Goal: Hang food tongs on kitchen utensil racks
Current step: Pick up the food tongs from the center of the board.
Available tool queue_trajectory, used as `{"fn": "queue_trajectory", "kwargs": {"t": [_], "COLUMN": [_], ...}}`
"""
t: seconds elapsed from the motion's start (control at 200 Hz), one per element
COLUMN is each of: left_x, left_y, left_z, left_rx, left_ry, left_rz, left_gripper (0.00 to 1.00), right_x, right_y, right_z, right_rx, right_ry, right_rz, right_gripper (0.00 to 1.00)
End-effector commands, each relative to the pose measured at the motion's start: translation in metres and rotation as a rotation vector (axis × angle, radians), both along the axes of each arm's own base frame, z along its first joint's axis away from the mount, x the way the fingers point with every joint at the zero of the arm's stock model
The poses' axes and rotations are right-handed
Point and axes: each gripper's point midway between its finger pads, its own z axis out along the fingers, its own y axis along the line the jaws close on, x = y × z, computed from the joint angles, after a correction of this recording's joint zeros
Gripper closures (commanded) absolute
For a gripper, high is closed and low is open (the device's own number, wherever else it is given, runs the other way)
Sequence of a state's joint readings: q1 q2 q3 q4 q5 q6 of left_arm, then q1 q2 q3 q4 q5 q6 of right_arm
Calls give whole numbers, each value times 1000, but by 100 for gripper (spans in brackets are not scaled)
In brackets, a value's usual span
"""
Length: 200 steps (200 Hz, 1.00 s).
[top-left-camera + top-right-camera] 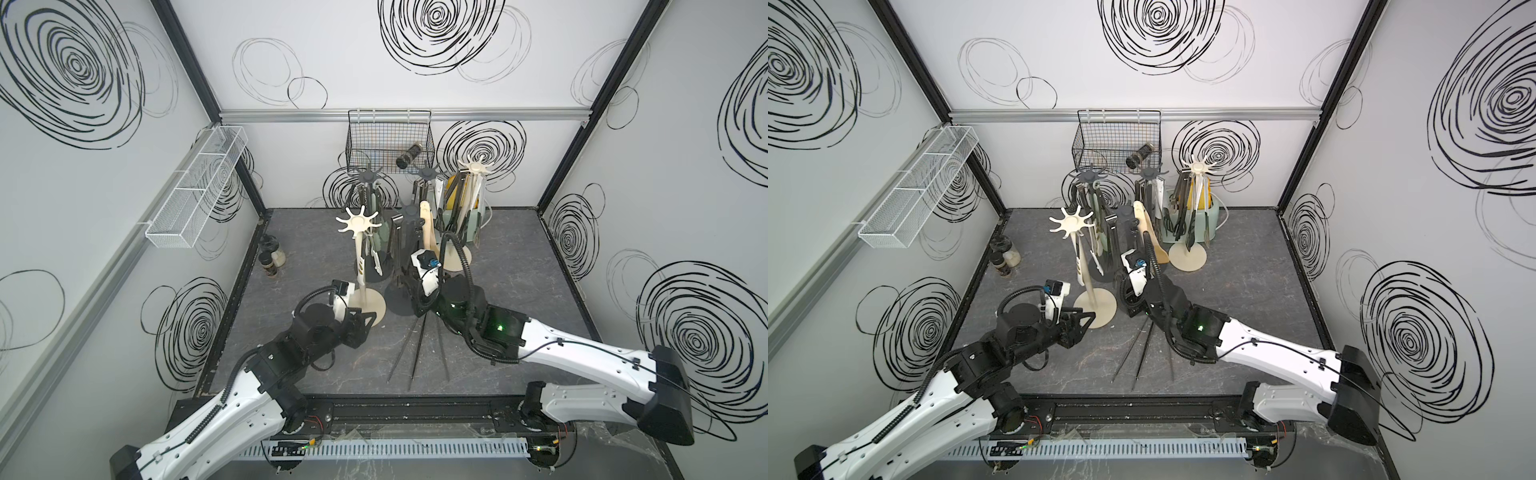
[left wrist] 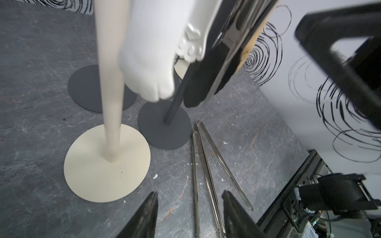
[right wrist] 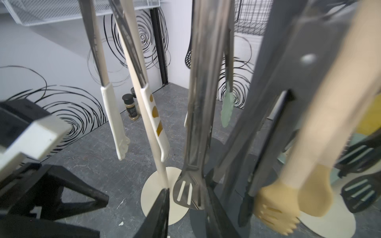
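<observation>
The dark grey marbled table (image 1: 519, 291) holds the tall pole racks, and most tongs already hang from their star crowns. Nearest the robot stand the cream pole rack with a round base (image 1: 360, 266) and, just beside it, the dark grey pole rack (image 1: 394, 300). What is left to hang lies flat in front of that dark base: the slim steel tongs on the table (image 1: 417, 357), two overlapping pairs as far as I can tell. Their long axis runs from the dark rack's base toward the robot's edge of the table. The joined ends are by the base and the tips fan out toward the robot.

The left pincer (image 2: 189, 192) hangs above the table beside the cream base, with the steel tongs just to its right. Its wrist view looks down along them, and its jaws stand apart with nothing gripped. The right pincer (image 3: 186, 191) is up among the tongs hanging at the dark rack. Its jaws stand apart on either side of the slotted head of a hanging steel pair of tongs (image 3: 199, 103), not visibly pinching it. The right forearm crosses above the joined ends of the pairs on the table.

I judge the left arm the nearer. A pick would need its jaws turned across the long axis and closed near the joined ends, since that end must reach a hook.
</observation>
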<state>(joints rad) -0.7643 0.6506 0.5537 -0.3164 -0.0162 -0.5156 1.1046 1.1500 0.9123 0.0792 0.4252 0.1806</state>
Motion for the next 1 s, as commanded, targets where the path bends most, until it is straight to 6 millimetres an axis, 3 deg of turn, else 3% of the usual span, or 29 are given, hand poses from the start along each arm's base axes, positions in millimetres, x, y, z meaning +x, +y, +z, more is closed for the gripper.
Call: {"fn": "queue_trajectory", "kwargs": {"t": [0.0,0.14,0.46,0.746,0.996], "left_x": [-9,-30,-71,-63,-51], "left_y": [-2,-16,-74,-100,-101], "left_z": [-12,-30,-76,-107,-132], "left_rx": [58,101,246,405,522], "left_ry": [63,119,227,243,300], "left_rz": [34,17,-119,-160,-199], "left_gripper": [47,47,48,51,51], "right_x": [0,-4,-11,-16,-17], "right_y": [-31,-60,-110,-133,-149], "right_z": [3,11,15,15,14], "right_rx": [-2,24,69,86,81], "right_ry": [2,5,40,61,64], "right_rz": [-83,-123,-184,-196,-218], "right_gripper": [67,66,67,67,67]}}
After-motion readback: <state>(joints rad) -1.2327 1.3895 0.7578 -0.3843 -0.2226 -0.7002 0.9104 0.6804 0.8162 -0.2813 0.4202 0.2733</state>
